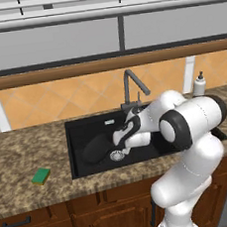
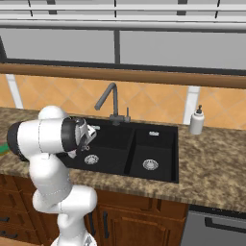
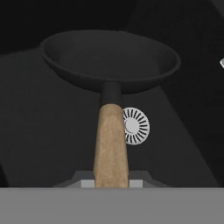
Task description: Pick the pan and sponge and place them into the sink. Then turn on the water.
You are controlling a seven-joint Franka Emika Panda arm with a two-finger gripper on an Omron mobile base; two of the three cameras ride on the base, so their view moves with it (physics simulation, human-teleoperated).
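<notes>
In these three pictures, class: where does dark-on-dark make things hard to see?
Hand view: black pan nearly merges with the black sink; only its wooden handle and the silver drain stand out. Left base view: the pan is a faint grey shape. Right base view: the basins look deep and shadowed.

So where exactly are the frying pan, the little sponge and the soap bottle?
Small round black frying pan with wooden handle [image 3: 109, 61]: hand view, on the middle of its bowl.
Small rectangular green and yellow sponge [image 1: 41, 175]: left base view, on its green top.
White soap dispenser bottle [image 2: 196, 122]: right base view, on its body.
</notes>
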